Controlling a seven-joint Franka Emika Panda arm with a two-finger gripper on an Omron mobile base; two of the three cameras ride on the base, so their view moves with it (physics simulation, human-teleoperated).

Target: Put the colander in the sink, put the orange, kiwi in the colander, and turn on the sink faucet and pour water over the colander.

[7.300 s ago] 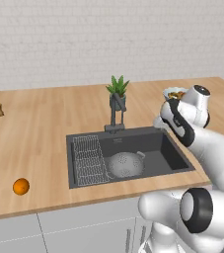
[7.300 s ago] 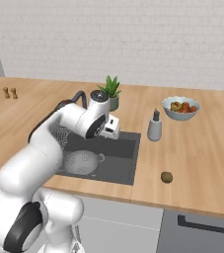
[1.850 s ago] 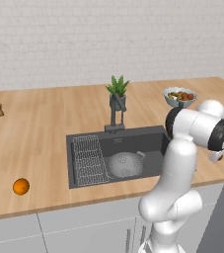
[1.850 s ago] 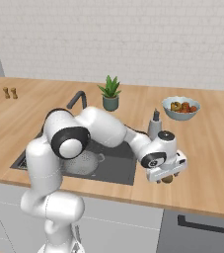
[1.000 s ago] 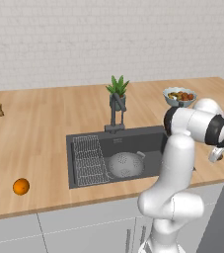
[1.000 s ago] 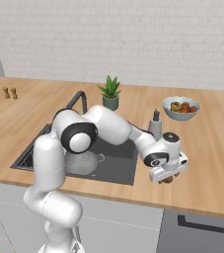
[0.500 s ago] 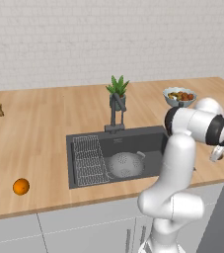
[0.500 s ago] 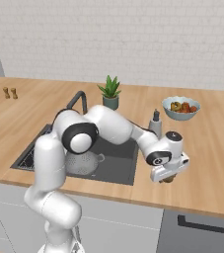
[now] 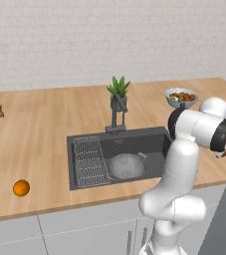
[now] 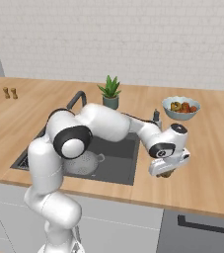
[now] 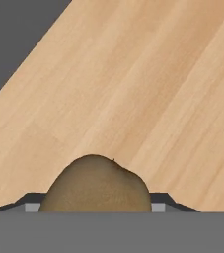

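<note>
The two-finger gripper (image 10: 167, 173) has its jaws closed on the small brown-green oval kiwi (image 11: 96, 187), low over the wooden counter (image 10: 207, 163) at about three o'clock from the dark grey recessed sink (image 10: 116, 170). The grey perforated metal colander (image 9: 127, 166) sits in that basin; the bright-orange ball of an orange (image 9: 21, 188) waits at eight o'clock. A rounded fruit held between the tips could squirt out on the lift.

Both base views look down over the sink (image 9: 119, 154) from opposite sides; the hand view hugs the counter (image 11: 133, 89).
</note>
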